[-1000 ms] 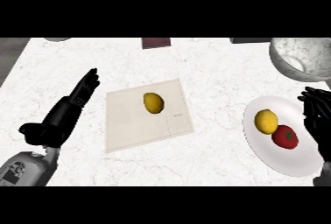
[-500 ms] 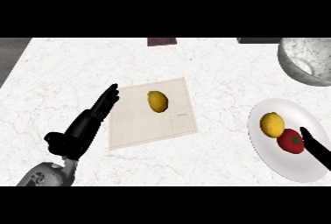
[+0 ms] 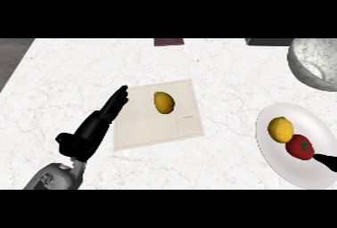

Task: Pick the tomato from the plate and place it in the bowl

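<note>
A red tomato (image 3: 301,146) lies on the white plate (image 3: 276,153) at the right, just below a yellow lemon (image 3: 280,128). The grey speckled bowl (image 3: 314,63) stands at the far right, cut by the view's edge. Of my right hand (image 3: 326,161) only a black fingertip shows at the right edge, touching or nearly touching the tomato's lower right side. My left hand (image 3: 97,125) rests open at the lower left, fingers straight and pointing up over the left edge of a beige cutting board (image 3: 158,126).
A second yellow lemon (image 3: 164,101) lies on the cutting board. A dark object (image 3: 169,42) and another dark one (image 3: 266,41) sit at the counter's far edge. The marble counter (image 3: 79,71) spreads to the left.
The view has shifted, so everything sits further right, the plate and bowl also lower. My right hand has dropped from beside the plate to the right edge, with only a fingertip left showing by the tomato.
</note>
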`<state>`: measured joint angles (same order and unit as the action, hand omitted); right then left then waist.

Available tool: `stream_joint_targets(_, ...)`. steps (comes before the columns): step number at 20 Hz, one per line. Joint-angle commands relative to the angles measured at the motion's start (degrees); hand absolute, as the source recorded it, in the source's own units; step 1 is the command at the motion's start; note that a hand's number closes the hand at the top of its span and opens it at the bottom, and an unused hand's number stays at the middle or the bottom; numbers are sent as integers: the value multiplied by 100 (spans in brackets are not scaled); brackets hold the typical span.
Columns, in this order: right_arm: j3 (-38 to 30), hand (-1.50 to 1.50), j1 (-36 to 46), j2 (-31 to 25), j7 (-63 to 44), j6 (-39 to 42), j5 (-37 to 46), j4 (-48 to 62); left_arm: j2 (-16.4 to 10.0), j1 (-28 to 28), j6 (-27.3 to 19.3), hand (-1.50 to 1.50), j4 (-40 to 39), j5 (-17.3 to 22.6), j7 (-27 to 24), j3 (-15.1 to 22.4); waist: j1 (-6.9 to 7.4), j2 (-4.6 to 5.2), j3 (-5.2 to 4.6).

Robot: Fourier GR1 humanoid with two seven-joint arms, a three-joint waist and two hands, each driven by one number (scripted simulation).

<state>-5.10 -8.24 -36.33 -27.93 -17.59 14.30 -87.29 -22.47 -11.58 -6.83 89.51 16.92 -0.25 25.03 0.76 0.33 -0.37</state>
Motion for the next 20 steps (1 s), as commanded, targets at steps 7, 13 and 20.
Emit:
stream_joint_targets(7,239,-150,1218,-1193,-3317,3210,-1868,-598,187,56,-25,0,-53,-111,-62,42,64,-21,16)
stream_joint_targets(13,779,-150,2038,-667,-4565,3102,-2135,-638,278,-115,184,0,-266,-67,-43,-242,-3,-18,28)
stream_joint_targets(20,882,-150,2089,-743,-4140,3210,-2004,-66,463,-151,175,0,-370,-377,-57,-353,-66,-22,34)
